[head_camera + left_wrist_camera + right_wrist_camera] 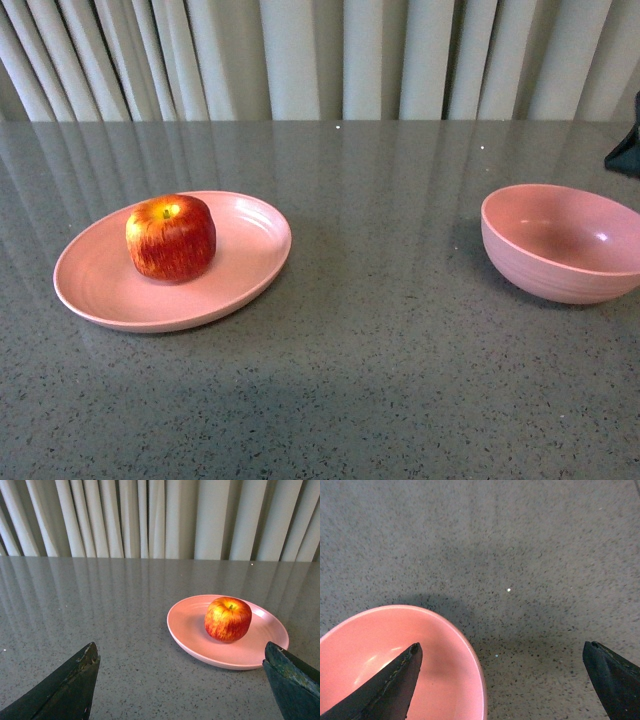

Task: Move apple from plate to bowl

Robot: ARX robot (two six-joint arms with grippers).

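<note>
A red apple (171, 237) with a yellow-orange top sits on the shallow pink plate (245, 250) at the left of the table. The deep pink bowl (565, 243) stands at the right, empty. Only part of my right gripper shows in the front view. In the left wrist view my left gripper (182, 652) is open and empty, short of the plate (190, 630) and the apple (228, 618). In the right wrist view my right gripper (502, 652) is open and empty above the table, with one finger over the bowl (440, 645).
The table is a grey speckled surface (380, 360). Pale curtains (320, 55) hang behind its far edge. Part of my right gripper shows at the right edge, beyond the bowl.
</note>
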